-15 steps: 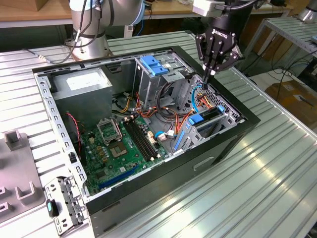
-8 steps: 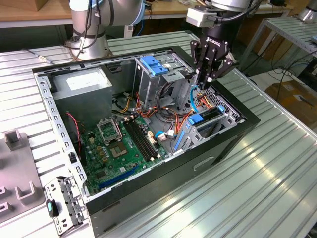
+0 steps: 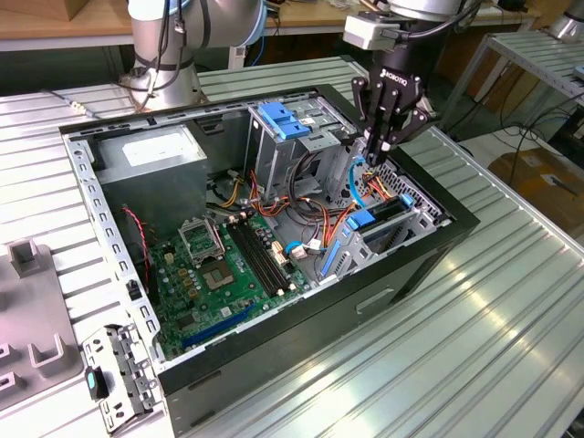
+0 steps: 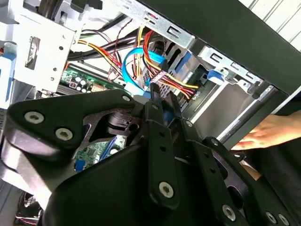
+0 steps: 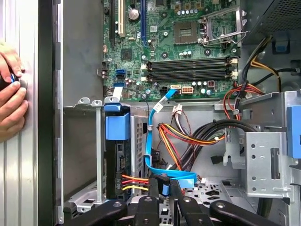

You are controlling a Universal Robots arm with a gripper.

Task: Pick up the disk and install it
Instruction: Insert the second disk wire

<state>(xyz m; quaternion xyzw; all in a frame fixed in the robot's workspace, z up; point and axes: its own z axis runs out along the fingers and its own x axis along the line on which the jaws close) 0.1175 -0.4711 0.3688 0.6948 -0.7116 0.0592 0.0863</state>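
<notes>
The disk (image 5: 116, 141), a dark drive in a bright blue carrier, stands on edge in the drive bay of the open computer case (image 3: 438, 239); in the exterior view its blue end (image 3: 332, 255) faces the motherboard. Red, yellow and orange wires reach its far end. My gripper (image 3: 379, 146) hangs inside the case just beside that bay. Its black fingers (image 5: 153, 188) are closed on the plug end of a flat blue data cable (image 5: 151, 136). In the second wrist view the gripper (image 4: 162, 106) pinches the same blue piece.
The green motherboard (image 3: 224, 269) lies on the case floor, and a tall metal cage with a blue latch (image 3: 285, 123) stands behind it. A person's hands (image 5: 11, 94) are visible beyond the case wall. Loose wire bundles (image 5: 188, 136) cross the space beside the bay.
</notes>
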